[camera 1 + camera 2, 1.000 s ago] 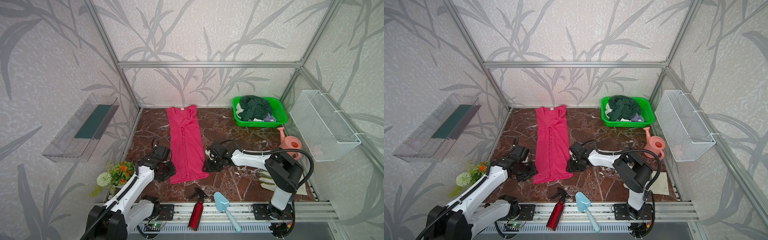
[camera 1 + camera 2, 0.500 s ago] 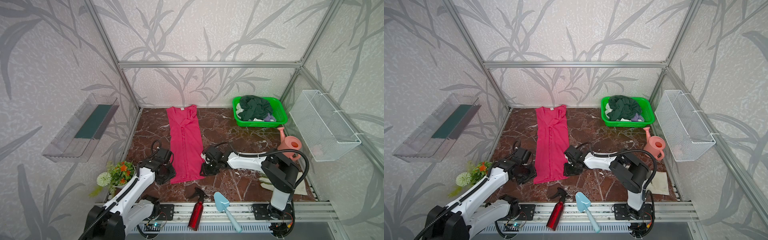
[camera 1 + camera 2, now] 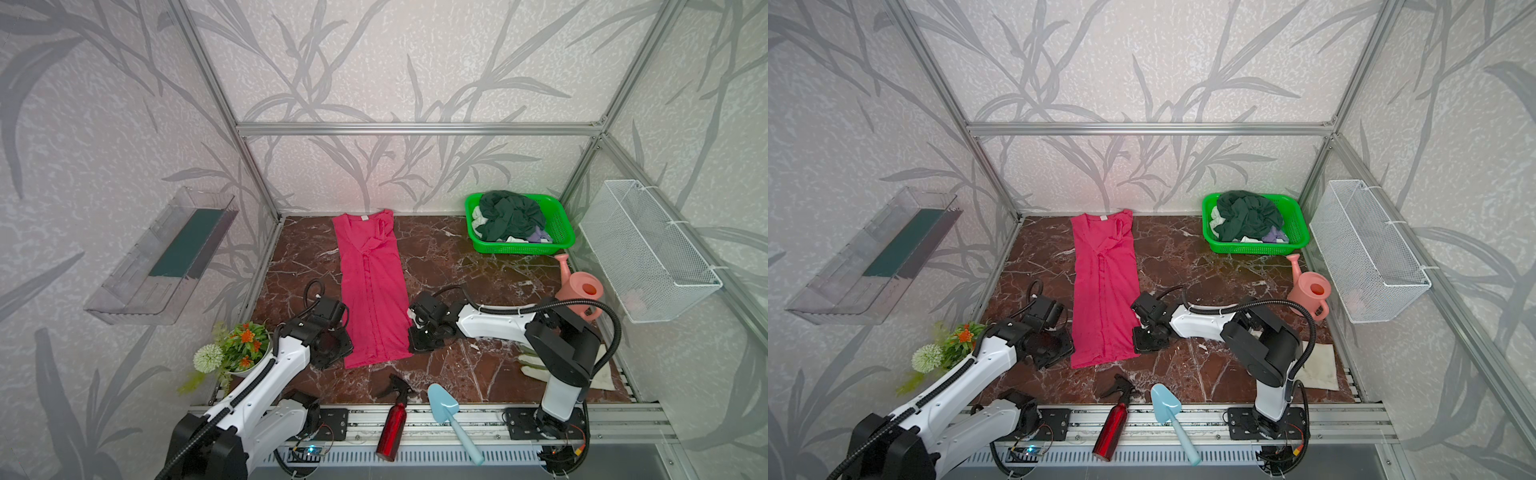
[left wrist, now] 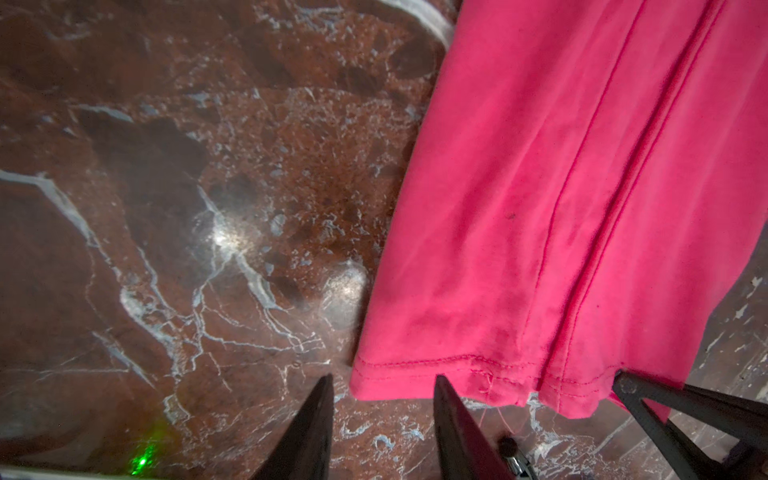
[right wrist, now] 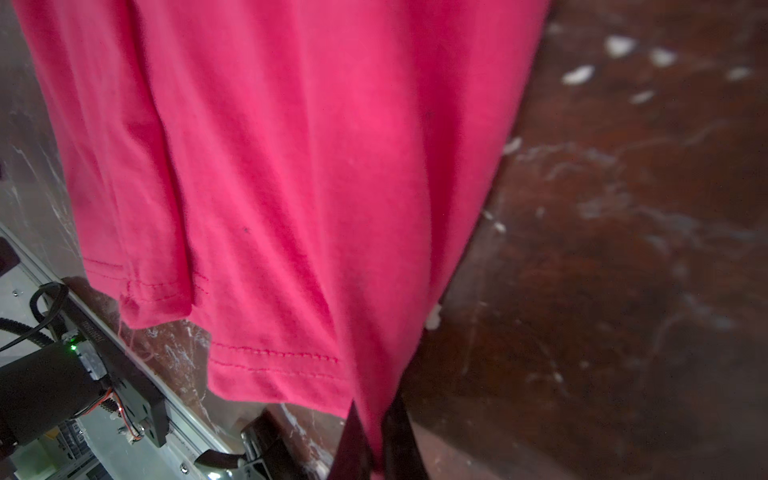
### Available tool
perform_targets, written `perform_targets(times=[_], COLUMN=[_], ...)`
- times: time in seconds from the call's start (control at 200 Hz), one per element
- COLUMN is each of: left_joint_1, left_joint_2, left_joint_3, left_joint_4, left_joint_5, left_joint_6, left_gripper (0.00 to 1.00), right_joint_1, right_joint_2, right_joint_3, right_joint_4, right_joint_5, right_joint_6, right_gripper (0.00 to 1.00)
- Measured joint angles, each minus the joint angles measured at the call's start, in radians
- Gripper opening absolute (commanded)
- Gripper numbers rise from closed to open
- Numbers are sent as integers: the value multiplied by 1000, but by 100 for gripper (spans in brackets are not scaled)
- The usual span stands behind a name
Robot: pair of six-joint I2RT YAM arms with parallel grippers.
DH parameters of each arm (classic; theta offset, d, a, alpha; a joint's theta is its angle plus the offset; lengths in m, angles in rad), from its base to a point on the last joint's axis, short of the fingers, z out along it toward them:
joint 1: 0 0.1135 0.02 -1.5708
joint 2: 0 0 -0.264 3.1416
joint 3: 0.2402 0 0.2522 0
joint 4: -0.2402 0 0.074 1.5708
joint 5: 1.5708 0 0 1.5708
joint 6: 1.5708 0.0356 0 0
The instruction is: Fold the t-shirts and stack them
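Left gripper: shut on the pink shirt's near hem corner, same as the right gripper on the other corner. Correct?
No. The left gripper is open: the left wrist view shows its fingers apart at the pink shirt hem corner, nothing pinched. The right gripper is shut on the other corner.

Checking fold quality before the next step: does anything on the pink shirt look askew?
Yes. The pink t-shirt lies in a long strip, but its sleeve by the collar is bunched, and at the hem the folded layers end unevenly.
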Motion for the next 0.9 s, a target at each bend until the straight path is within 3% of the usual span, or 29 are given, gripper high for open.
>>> perform_targets(times=[0.44, 0.735, 0.79, 0.9], left_joint_1=[-90, -97, -96, -97], left_joint_2=[14, 68, 97, 144], left_joint_3=[-63, -112, -107, -92], left_joint_4=[37, 135, 151, 184], left_joint_5=[36, 51, 51, 49], left_joint_6=[-30, -29, -28, -30], left_gripper=[40, 39, 32, 4], right_joint_1=[-24, -25, -25, -29], right_joint_2=[-5, -5, -5, -15], right_joint_3=[-5, -6, -12, -32], right_joint_4=[-8, -5, 1, 24], right_joint_5=[-2, -15, -19, -19], right_joint_6=[-13, -13, -12, -8], right_gripper=[0, 0, 0, 0])
